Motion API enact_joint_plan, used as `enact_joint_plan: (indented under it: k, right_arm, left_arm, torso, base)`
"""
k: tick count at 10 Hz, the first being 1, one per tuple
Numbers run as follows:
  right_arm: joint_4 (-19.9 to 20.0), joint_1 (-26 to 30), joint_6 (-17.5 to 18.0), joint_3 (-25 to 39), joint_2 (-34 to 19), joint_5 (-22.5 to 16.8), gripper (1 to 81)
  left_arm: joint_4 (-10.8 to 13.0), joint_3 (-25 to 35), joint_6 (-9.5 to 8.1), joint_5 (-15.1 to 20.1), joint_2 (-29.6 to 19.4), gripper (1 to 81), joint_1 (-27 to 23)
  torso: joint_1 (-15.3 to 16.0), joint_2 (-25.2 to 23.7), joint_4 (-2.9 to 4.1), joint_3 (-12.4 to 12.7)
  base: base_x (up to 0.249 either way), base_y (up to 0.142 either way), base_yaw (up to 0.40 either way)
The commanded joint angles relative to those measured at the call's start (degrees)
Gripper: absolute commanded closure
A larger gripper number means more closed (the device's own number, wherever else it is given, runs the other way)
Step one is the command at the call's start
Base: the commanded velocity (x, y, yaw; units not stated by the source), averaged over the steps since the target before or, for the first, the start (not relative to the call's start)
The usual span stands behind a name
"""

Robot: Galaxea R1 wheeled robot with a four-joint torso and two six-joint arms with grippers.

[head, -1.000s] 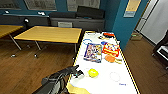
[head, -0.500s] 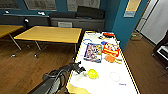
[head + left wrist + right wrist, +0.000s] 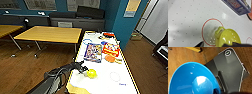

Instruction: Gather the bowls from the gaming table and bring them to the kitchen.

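A bright yellow-green bowl (image 3: pixel 91 73) with small holes and a loop handle sits on the gaming table (image 3: pixel 107 86) near its front left edge. My left arm comes in from the lower left, and its gripper (image 3: pixel 84 70) is right at the bowl's left side. In the left wrist view the bowl (image 3: pixel 228 37) lies beside a red printed ring, with my left gripper (image 3: pixel 217 44) open and the bowl's rim between its dark fingers (image 3: pixel 199 44). The blue bowl (image 3: pixel 193 80) hangs close before my right wrist camera, above the wood floor, held in the right gripper.
Colourful game boxes (image 3: pixel 93 52) and a red box (image 3: pixel 110 48) lie mid-table, with an orange disc (image 3: pixel 110 58) beside them. A yellow-wood table (image 3: pixel 50 33) stands to the left, over wood floor. My dark base (image 3: pixel 230 72) shows under the blue bowl.
My left gripper has crept forward and to the right, closing the gap to the yellow-green bowl. The bowl has shifted slightly left, and the boxes have stayed in place.
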Motion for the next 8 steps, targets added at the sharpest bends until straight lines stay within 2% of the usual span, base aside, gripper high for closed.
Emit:
enact_joint_plan:
  k: [1, 3, 7, 8]
  right_arm:
    - [-1.3, 1.7, 0.0, 1.1, -1.7, -2.6, 81.1]
    - [-1.3, 1.8, 0.0, 1.1, -1.6, -2.6, 81.1]
    - [-1.4, 2.2, 0.0, 1.7, -1.6, -2.8, 81.1]
    - [-1.4, 2.5, 0.0, 1.8, -1.5, -3.4, 81.1]
  left_arm:
    - [0.0, 2.5, 0.26, 3.5, 3.4, 1.0, -8.8]
    - [0.4, 3.9, 0.26, 4.1, 3.4, 1.0, -8.1]
    - [1.1, 4.6, 0.17, 8.4, 3.4, 1.0, -7.3]
    - [1.1, 4.6, -0.27, 8.5, 3.4, 1.0, -7.2]
  torso:
    - [0.0, 0.0, 0.00, 0.0]
    - [0.0, 0.0, 0.00, 0.0]
    - [0.0, 0.0, 0.00, 0.0]
    - [0.0, 0.0, 0.00, 0.0]
  base:
    - [0.000, 0.000, 0.000]
    - [0.000, 0.000, 0.000]
    - [0.000, 0.000, 0.000]
    - [0.000, 0.000, 0.000]
